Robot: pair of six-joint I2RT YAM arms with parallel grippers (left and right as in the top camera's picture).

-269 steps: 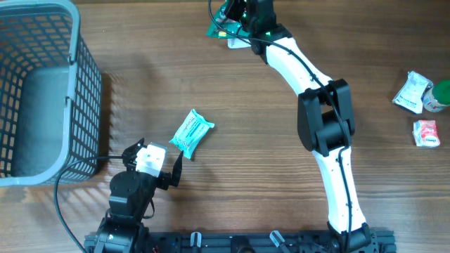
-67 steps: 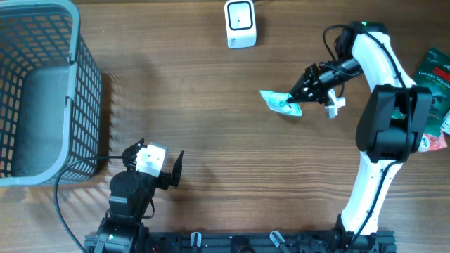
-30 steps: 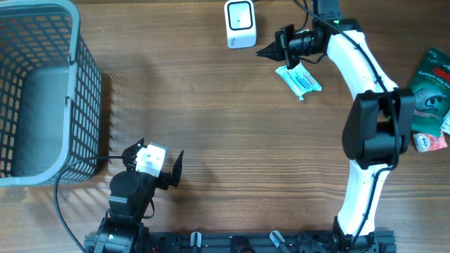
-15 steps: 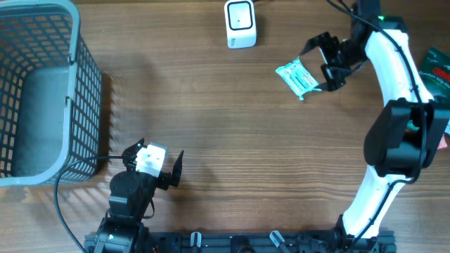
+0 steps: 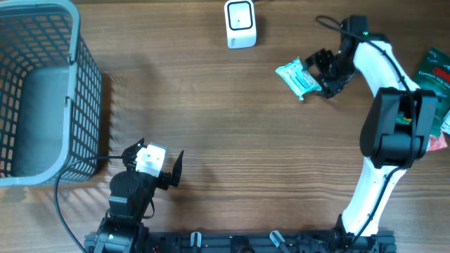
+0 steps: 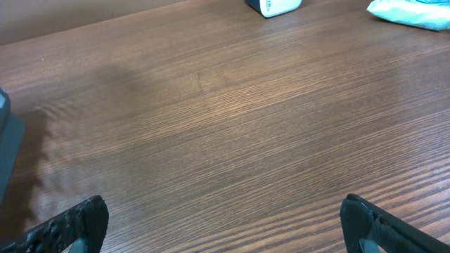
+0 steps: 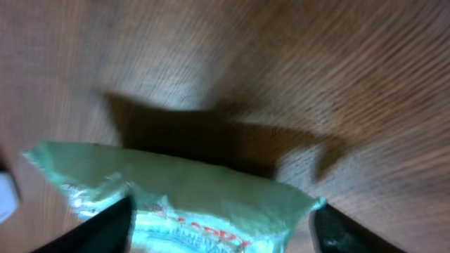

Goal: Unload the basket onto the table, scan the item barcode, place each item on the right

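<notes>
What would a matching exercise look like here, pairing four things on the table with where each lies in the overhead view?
Things:
1. scanner
2. teal packet
3. basket
4. green bag

Places:
A. far left side
B. right edge
C. top middle
D. at the fingertips of the right gripper

Pairs: 1-C, 2-D, 3-A, 4-B

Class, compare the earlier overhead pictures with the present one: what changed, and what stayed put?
The teal packet went from near the left arm to the table beside the scanner. The right end effector carried it there, let it go, and now stands open at its end. The left end effector, basket and scanner have not moved.
</notes>
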